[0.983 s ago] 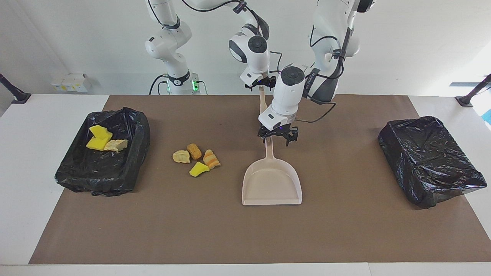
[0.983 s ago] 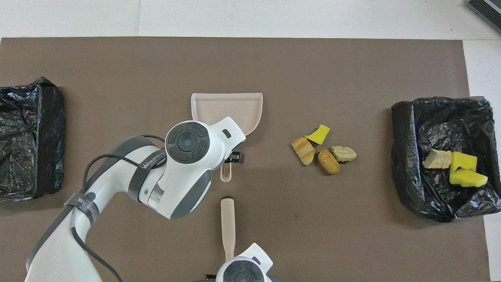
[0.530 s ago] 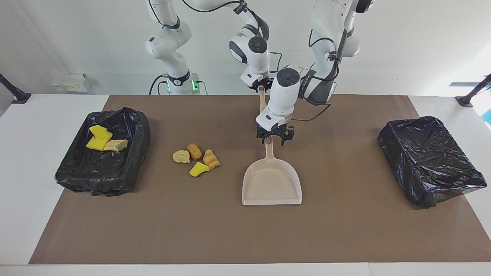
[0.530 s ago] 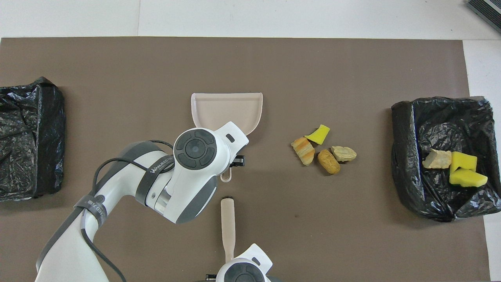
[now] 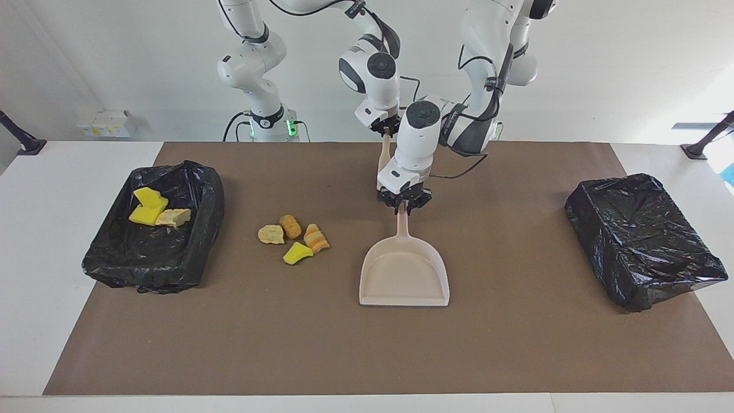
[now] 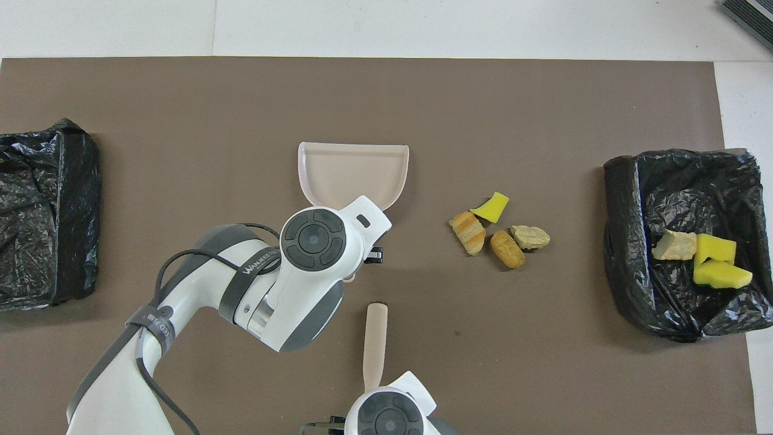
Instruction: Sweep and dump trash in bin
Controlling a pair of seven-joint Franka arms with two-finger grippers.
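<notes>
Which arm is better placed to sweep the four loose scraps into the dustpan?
Right. The right gripper grips the beige stick, and the scraps lie toward its end; the left gripper holds the dustpan.

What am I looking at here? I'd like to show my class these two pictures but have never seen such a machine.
Two white robot arms work at a table with a brown mat. One picture faces them; the other looks down from above their end. The left gripper is shut on the handle of a pale dustpan. The right gripper is shut on a pale stick, probably a brush. Four foam scraps lie beside the dustpan; three more lie in the black-lined bin at the right arm's end. A second bin sits at the left arm's end.
</notes>
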